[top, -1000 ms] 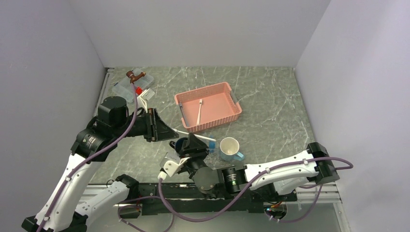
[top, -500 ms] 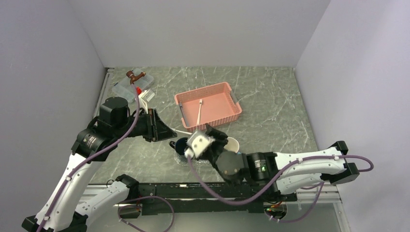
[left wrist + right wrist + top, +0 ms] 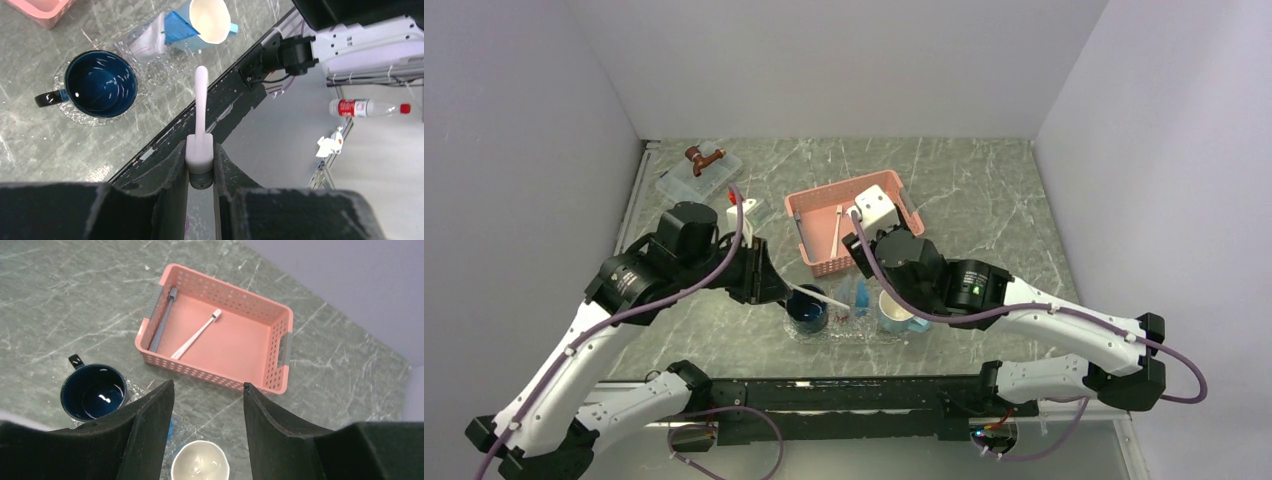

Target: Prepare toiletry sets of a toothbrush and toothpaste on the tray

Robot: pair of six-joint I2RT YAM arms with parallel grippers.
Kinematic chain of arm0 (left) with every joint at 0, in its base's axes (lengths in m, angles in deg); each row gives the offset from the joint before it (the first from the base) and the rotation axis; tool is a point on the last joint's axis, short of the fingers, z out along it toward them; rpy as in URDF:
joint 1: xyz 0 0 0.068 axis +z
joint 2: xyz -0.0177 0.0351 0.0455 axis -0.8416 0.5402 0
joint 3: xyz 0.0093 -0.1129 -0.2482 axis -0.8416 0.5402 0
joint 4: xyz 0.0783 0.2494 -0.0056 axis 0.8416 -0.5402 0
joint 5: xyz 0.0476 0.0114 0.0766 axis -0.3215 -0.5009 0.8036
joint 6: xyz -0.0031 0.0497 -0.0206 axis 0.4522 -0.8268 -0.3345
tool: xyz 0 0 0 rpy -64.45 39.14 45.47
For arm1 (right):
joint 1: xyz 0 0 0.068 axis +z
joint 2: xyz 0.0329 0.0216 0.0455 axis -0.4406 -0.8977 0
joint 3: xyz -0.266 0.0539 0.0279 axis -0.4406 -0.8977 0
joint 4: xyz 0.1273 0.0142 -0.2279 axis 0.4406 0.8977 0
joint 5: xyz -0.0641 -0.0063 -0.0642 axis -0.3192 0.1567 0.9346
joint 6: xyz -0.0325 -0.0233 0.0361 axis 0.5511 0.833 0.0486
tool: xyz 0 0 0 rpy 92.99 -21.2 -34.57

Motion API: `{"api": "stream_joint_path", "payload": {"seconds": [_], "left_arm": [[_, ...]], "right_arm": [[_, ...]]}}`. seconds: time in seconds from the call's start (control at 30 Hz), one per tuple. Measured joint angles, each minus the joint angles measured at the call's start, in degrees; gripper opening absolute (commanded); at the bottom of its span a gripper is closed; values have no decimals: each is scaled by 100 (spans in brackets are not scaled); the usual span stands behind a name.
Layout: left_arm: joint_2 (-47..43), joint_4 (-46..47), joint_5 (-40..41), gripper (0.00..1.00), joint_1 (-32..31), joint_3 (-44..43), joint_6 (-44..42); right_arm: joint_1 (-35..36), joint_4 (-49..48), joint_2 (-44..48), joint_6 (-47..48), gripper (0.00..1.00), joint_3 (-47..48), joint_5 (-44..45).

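Observation:
My left gripper [image 3: 769, 280] is shut on the end of a whitish toothbrush [image 3: 819, 294], which sticks out over the dark blue mug [image 3: 807, 310]. In the left wrist view the toothbrush [image 3: 201, 107] points up across the table's near edge, clamped between the fingers of that gripper [image 3: 200, 152]. One blue and one whitish toothpaste tube [image 3: 852, 296] lie on the clear tray [image 3: 849, 330] between the two mugs; one also shows in the left wrist view [image 3: 177, 27]. My right gripper [image 3: 207, 390] is open and empty, raised above the tray. A second toothbrush [image 3: 196, 334] lies in the pink basket [image 3: 280, 347].
A light blue mug [image 3: 896, 310] stands at the tray's right end. The pink basket [image 3: 902, 232] sits just behind the tray. A clear lidded box [image 3: 686, 182] with a brown object on it stands at the back left. The table's near edge is close to the tray.
My right arm has moved from beside the mugs back toward the pink basket, uncovering the toothpaste tubes. My left gripper has come down a little, still holding the toothbrush.

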Motion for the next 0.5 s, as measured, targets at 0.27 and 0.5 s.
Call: {"api": "stream_joint_path", "payload": {"seconds": [0.27, 0.5], "left_arm": [[365, -219, 1051, 0, -1456, -507, -33], [942, -525, 2026, 0, -2140, -656, -28]], "right_arm": [[-979, 299, 0, -614, 55, -120, -597], [-1705, 422, 9, -1016, 55, -505, -1097]]}}
